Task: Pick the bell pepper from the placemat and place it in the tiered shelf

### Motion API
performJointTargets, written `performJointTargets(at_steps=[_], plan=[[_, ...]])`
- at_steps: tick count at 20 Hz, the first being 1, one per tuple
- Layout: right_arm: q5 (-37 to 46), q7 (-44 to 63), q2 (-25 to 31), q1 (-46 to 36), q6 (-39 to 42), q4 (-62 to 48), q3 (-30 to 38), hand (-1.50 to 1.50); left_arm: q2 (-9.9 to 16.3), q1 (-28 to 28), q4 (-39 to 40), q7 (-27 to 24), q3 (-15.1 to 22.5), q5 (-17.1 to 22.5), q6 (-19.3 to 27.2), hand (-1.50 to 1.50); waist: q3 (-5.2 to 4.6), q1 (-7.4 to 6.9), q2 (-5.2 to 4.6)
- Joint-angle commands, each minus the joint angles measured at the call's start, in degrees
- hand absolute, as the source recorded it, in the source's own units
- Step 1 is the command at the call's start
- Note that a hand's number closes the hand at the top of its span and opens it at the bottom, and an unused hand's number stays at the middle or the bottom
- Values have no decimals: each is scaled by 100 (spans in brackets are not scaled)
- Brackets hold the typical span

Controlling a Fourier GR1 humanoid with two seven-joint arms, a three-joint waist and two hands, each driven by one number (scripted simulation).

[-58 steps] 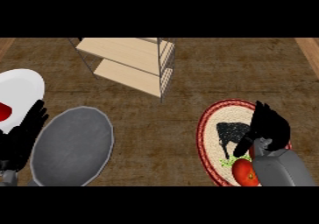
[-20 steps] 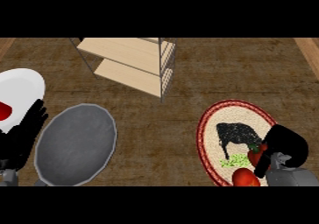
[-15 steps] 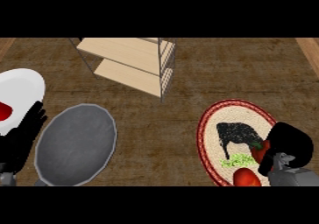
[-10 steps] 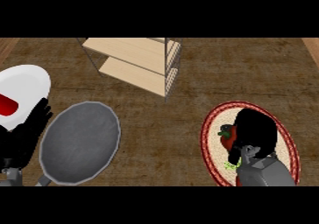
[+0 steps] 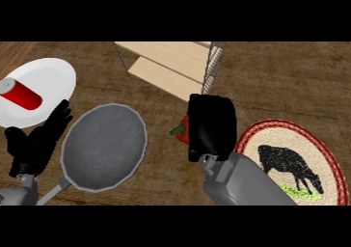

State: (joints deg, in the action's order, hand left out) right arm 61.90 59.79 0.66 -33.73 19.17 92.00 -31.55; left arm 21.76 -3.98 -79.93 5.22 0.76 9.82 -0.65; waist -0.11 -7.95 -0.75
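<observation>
With the red bell pepper (image 5: 181, 134) mostly hidden in the clenched black right hand (image 5: 210, 126), it could clip the pale wooden tiered shelf's (image 5: 171, 65) wire frame at twelve o'clock

A kitchen: a wooden bench (image 5: 278, 77) carries a grey frying pan (image 5: 103, 147), a white plate (image 5: 43, 79), a woven placemat (image 5: 317, 149) and a tiered wooden shelf (image 5: 171, 65).

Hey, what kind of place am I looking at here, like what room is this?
Most likely a kitchen counter. A grey frying pan lies on a wooden countertop, with a white plate beside it, a round placemat with a cow on it, and a tiered shelf at the back.
</observation>
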Motion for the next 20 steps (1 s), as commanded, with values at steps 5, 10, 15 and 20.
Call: performJointTargets(at_steps=[5,10,15,20], plan=[[-1055,1655,-63,-1366,-1426,136,-357,150,-3,-165,186,42,6,-114,64,0,-5,87,71],[-1249,2179,-62,-2022,-2111,334,-399,150,-35,-186,233,100,-37,-84,97,0,-10,185,124],[-1343,2534,-62,-3208,-2102,14,-153,150,21,-156,384,-16,-119,-88,55,0,-25,273,140],[-1297,2540,-61,-4197,-2034,-484,342,150,-49,-47,356,-42,-126,-110,140,0,-27,354,170]])
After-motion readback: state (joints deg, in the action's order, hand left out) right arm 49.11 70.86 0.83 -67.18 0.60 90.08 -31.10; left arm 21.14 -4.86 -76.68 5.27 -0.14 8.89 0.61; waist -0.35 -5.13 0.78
